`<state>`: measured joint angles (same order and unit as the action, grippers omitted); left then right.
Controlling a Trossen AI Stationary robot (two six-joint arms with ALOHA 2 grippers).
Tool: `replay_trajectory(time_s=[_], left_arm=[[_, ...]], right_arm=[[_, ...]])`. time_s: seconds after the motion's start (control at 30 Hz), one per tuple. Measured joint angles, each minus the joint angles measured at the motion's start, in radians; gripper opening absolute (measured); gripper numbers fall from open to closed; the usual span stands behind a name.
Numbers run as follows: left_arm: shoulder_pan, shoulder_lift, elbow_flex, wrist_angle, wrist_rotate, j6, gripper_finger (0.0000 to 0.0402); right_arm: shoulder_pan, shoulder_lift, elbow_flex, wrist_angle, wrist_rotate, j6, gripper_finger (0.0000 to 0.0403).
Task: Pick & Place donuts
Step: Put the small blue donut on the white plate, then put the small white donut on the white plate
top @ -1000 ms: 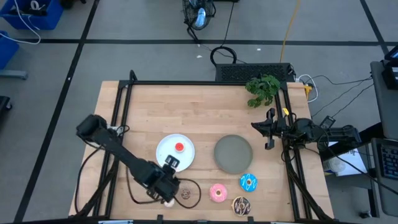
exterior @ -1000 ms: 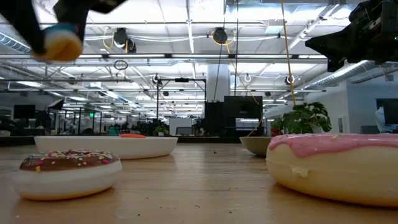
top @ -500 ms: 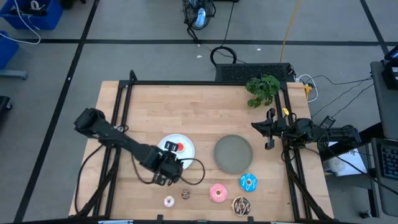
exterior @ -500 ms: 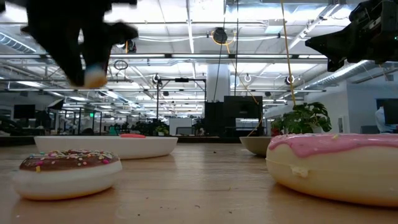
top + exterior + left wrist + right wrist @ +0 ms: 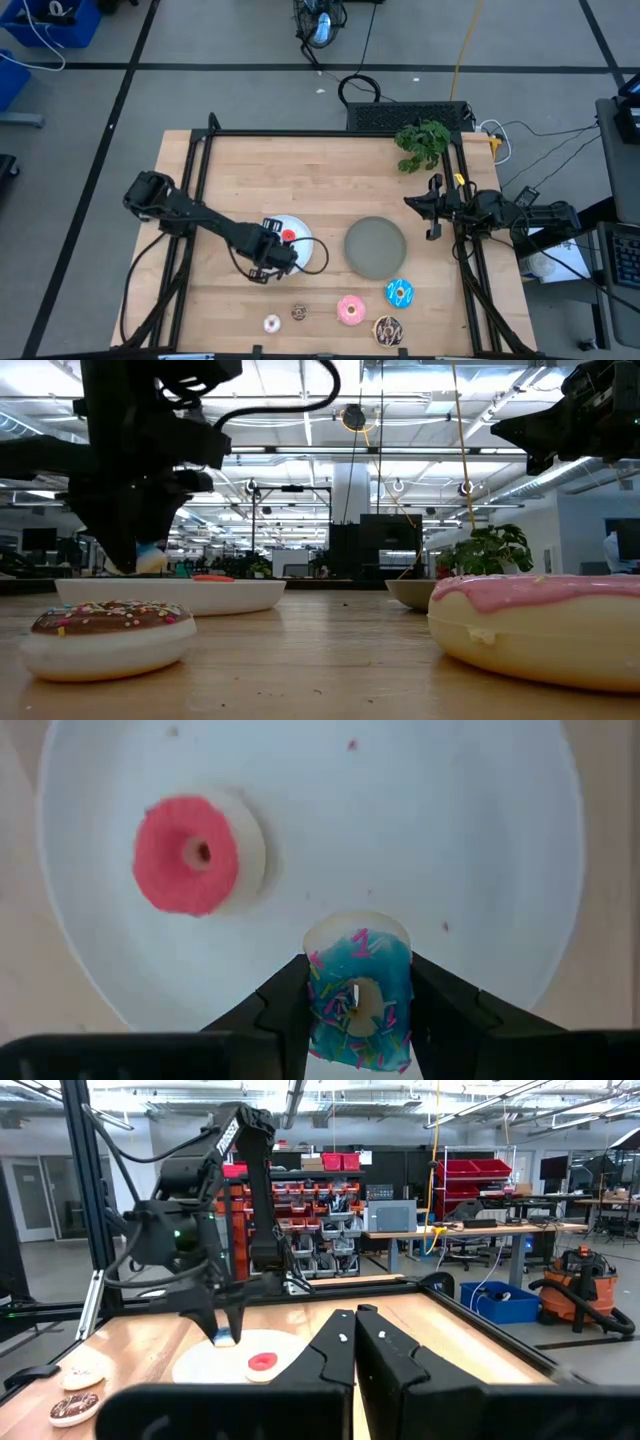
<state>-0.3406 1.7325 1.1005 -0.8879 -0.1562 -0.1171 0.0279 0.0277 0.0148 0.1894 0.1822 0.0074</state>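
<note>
Left tool [image 5: 360,1005] clamped, pointing down; right tool [image 5: 356,1330] closed, parked.

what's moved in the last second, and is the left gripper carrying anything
The left gripper, shut on the tiny blue donut, has swung from the table's front edge, near the tiny white donut, back to above the white plate, beside the tiny red donut. The right gripper and the other donuts stayed put.

A tiny donut [image 5: 358,1002] is being held over the left plate [image 5: 297,229] by the left gripper [image 5: 358,1010]. Another donut [image 5: 289,237] is lying on that plate. Five donuts [image 5: 350,310] are lying in front.
</note>
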Motion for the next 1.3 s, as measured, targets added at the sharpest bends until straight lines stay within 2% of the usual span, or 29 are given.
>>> replay_trajectory(time_s=[0.27, 0.4, 0.77, 1.3], left_arm=[[0.015, 0.0, -0.011, 0.019, 0.018, -0.043, 0.0149], [0.015, 0.0, -0.011, 0.019, 0.052, -0.064, 0.0174], [0.031, 0.008, -0.012, 0.009, 0.034, -0.079, 0.0261], [0.059, 0.006, -0.012, -0.036, 0.048, -0.071, 0.0307]], right_arm=[[0.0, 0.0, 0.0, 0.0, 0.0, 0.007, 0.0], [0.0, 0.0, 0.0, 0.0, 0.0, 0.007, 0.0], [0.0, 0.0, 0.0, 0.0, 0.0, 0.007, 0.0], [0.0, 0.0, 0.0, 0.0, 0.0, 0.007, 0.0]])
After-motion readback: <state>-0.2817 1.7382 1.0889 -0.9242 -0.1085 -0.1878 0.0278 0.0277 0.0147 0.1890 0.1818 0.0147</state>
